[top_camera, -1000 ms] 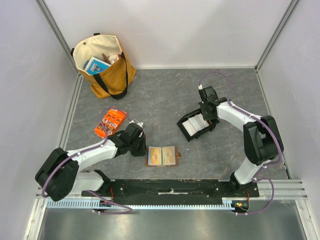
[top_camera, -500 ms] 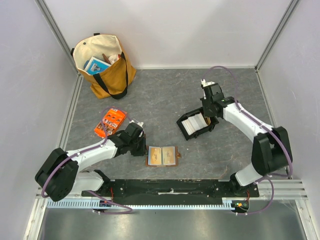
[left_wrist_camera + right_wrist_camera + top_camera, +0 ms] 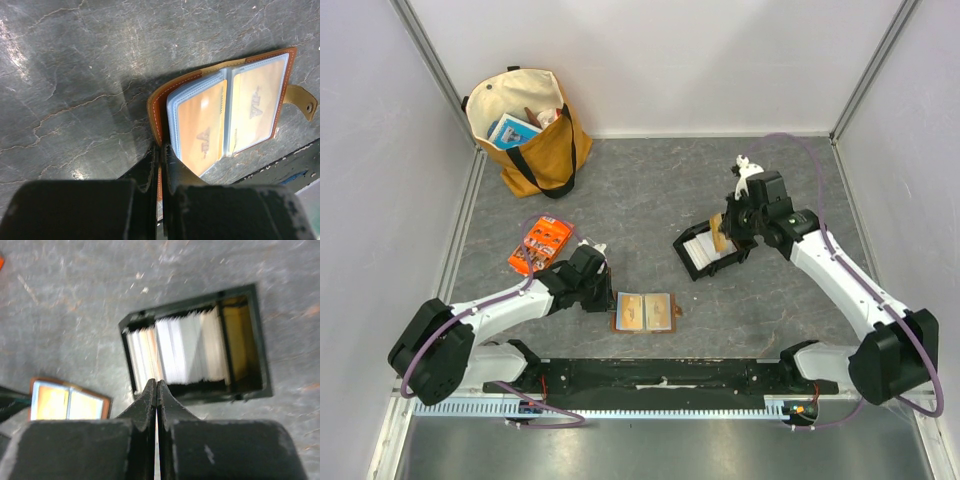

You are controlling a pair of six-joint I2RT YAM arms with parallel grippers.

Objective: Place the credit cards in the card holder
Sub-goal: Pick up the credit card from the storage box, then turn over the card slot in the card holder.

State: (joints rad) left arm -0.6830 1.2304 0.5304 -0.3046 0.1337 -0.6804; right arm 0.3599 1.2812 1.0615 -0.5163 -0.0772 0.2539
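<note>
The tan card holder (image 3: pixel 645 311) lies open near the front edge, its clear sleeves up; it also shows in the left wrist view (image 3: pixel 240 100) and the right wrist view (image 3: pixel 67 400). My left gripper (image 3: pixel 606 296) (image 3: pixel 162 150) is shut on its left leather cover edge. Several white credit cards (image 3: pixel 703 250) (image 3: pixel 185 352) stand on edge in the black tray (image 3: pixel 682 247) (image 3: pixel 265 340). My right gripper (image 3: pixel 725 235) (image 3: pixel 157 385) is shut on one thin card (image 3: pixel 719 238), held above the tray's left part; its golden-orange face shows in the top external view.
An orange printed packet (image 3: pixel 540 245) lies just behind my left arm. A tan tote bag (image 3: pixel 525 130) with items in it stands at the back left. Walls close in the grey stone-patterned table, and a black rail (image 3: pixel 660 375) runs along its near edge.
My right gripper has risen out of the black tray with a card pinched in it, and its arm has swung out to the right. My left gripper and the card holder have not moved.
</note>
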